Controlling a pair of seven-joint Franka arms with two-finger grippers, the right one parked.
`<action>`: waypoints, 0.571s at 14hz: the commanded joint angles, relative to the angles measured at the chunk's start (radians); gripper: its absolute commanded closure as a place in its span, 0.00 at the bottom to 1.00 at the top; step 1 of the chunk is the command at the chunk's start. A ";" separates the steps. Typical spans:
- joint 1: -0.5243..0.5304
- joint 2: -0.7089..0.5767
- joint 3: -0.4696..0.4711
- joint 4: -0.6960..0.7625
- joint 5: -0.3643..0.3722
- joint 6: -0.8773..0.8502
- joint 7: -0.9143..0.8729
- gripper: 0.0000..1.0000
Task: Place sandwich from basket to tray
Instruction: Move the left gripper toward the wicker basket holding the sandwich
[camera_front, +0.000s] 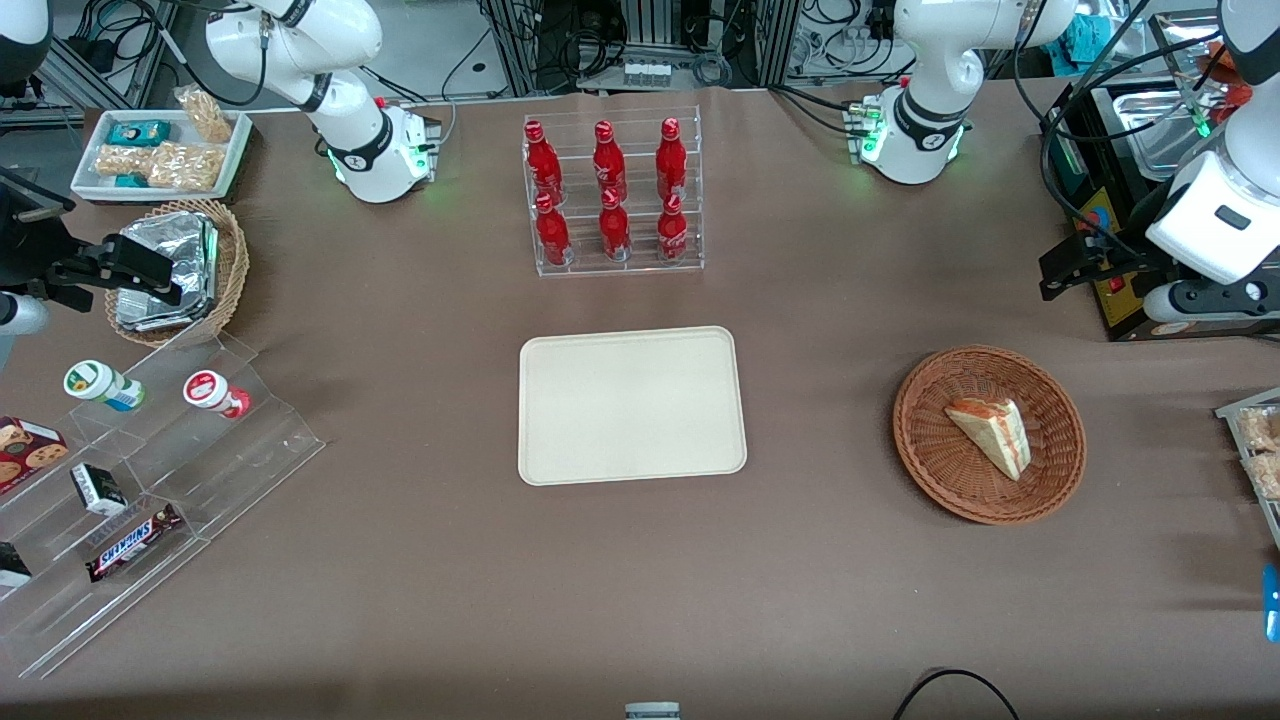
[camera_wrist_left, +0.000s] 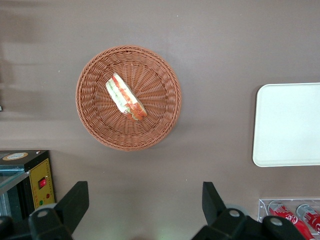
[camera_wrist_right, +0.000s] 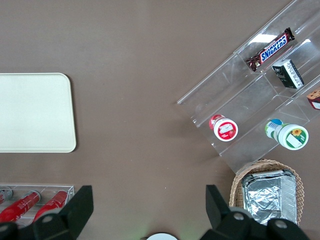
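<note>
Snickers bar (camera_front: 133, 541) on lowest step of clear acrylic stepped stand (camera_front: 150, 480), toward parked arm's end of table, nearest front camera. Same stand: small dark box (camera_front: 98, 488), cookie box (camera_front: 25, 450), two lidded cups standing upright, one green-topped (camera_front: 103, 385), one red-topped (camera_front: 215, 393).

Tray (camera_front: 631, 404), cream-beige, rectangular, rounded corners, low rim; mid-table, nothing on it.

Basket (camera_front: 989, 434), reddish-brown wicker, round and shallow; toward working arm's end of table, well apart from tray. Contents: one sandwich (camera_front: 990, 435), triangular wedge, pale bread, red, orange and green layers along cut edge; lying flat near basket centre.

Gripper (camera_front: 1075, 263), left arm's, raised above table near black appliance (camera_front: 1100, 215) at working arm's end, farther from front camera than basket. Fingers (camera_wrist_left: 75, 202) spread wide in left wrist view, nothing between them. Well apart from sandwich, no contact with basket.

Clear acrylic rack (camera_front: 612, 195), farther from front camera than tray: six red bottles (camera_front: 608, 190), upright, two rows of three.

Tan wicker basket (camera_front: 225, 265), deeper, toward parked arm's end: foil-wrapped packs (camera_front: 172, 265) stacked inside.

White tray (camera_front: 160, 155), farther from camera than tan basket: snack bags (camera_front: 180, 160) and teal packet (camera_front: 139, 132).

Brown table cover (camera_front: 640, 600) under all items.
</note>
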 joint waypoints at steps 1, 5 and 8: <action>-0.003 0.004 0.001 -0.039 0.014 0.005 0.000 0.00; 0.000 0.053 0.008 -0.141 0.017 0.072 0.000 0.00; 0.001 0.075 0.033 -0.266 0.045 0.247 0.000 0.00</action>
